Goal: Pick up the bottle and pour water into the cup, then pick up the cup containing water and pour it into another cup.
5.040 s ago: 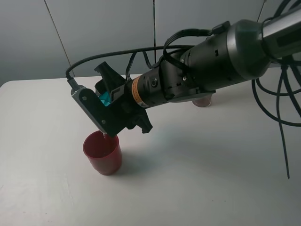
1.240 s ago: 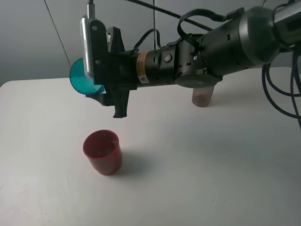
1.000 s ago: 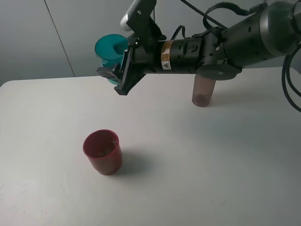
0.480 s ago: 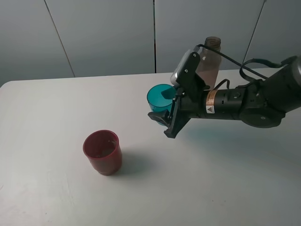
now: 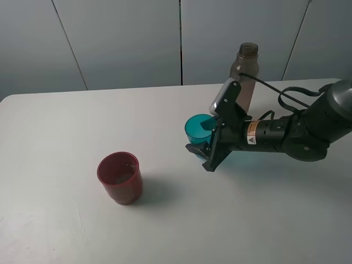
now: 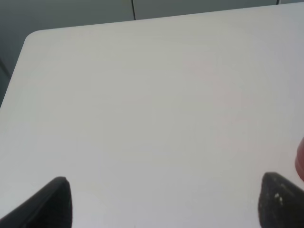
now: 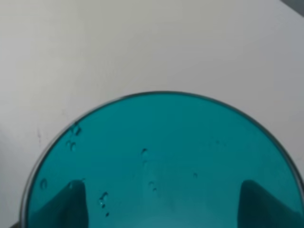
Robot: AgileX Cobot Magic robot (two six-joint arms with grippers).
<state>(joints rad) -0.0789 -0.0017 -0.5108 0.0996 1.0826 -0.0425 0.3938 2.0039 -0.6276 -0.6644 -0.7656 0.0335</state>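
Right end effector (image 5: 204,147) is clamped around the small translucent teal plastic cup (image 5: 198,131), low over the white tabletop (image 5: 66,121), at 3 o'clock from the opaque dark red plastic cup (image 5: 120,177). Left end effector (image 6: 161,202) gapes wide, gripping nothing.

orange-and-white label on right arm (image 5: 251,139), print too small to read

The teal cup (image 5: 199,130) sits upright, droplets inside. The red cup (image 5: 120,177) stands well apart. The smoky bottle (image 5: 243,74) stands capless behind.
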